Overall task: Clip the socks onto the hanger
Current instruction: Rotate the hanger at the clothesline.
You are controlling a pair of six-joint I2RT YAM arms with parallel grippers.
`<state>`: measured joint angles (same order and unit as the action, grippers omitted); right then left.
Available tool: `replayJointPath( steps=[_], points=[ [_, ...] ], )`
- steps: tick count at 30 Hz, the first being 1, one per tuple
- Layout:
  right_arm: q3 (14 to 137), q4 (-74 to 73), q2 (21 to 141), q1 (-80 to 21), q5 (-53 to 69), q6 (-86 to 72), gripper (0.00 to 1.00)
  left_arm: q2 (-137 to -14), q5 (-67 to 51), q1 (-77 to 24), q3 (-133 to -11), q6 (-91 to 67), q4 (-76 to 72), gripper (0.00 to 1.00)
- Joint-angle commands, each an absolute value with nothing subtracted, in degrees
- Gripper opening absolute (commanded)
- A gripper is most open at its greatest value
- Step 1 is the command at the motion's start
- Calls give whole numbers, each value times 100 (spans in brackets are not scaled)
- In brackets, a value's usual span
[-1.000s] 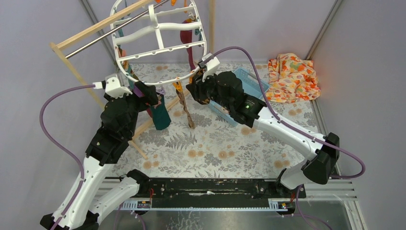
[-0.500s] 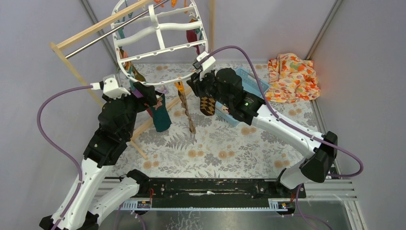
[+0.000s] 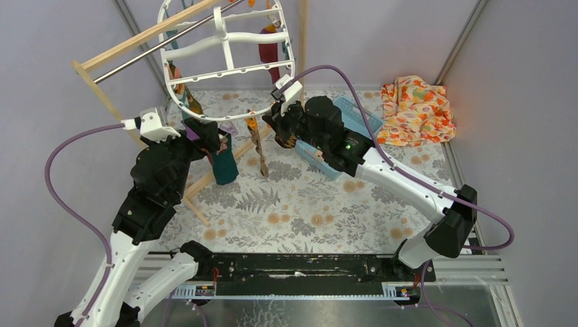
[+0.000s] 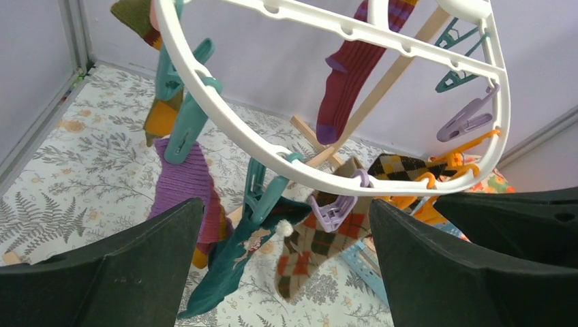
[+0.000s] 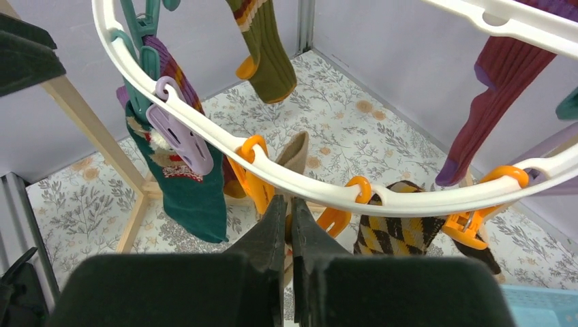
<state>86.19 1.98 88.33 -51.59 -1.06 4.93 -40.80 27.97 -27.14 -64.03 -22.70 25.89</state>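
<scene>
fern-print surface (image 3: 300, 204) below; white hanger (image 5: 416, 199) just above both end effectors already carries teal sock (image 5: 191, 191), argyle sock (image 5: 395, 235), maroon sock (image 5: 491, 95). left end effector (image 4: 283, 208) released; right end effector (image 5: 287, 204) clenched under an orange peg (image 5: 252, 174), contents unclear. seemingly nearly done.

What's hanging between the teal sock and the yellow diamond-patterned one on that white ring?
Orange pegs and a tan sock, seen in the right wrist view.
</scene>
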Motion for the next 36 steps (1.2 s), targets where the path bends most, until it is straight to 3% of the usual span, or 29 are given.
replayJointPath(
  steps=[1,8,20,29,36],
  points=[
    [8960,122,8590,-5115,-17,333,0,-4090,2228,-2729,-6594,-2058,2540,99],
    [9347,-312,8612,-5115,332,38,0,-4158,619,-2729,-6821,-2052,2455,99],
    [10877,-1893,9124,-5115,385,-642,0,-4045,-780,-2732,-6411,-2075,1804,99],
    [11575,-2626,9335,-5048,869,-847,0,-4079,-1648,-2729,-6322,-2180,1289,99],
    [11597,-2613,9229,-5033,1040,-1129,0,-4020,-1656,-2733,-5730,-2001,516,99]
  ],
)
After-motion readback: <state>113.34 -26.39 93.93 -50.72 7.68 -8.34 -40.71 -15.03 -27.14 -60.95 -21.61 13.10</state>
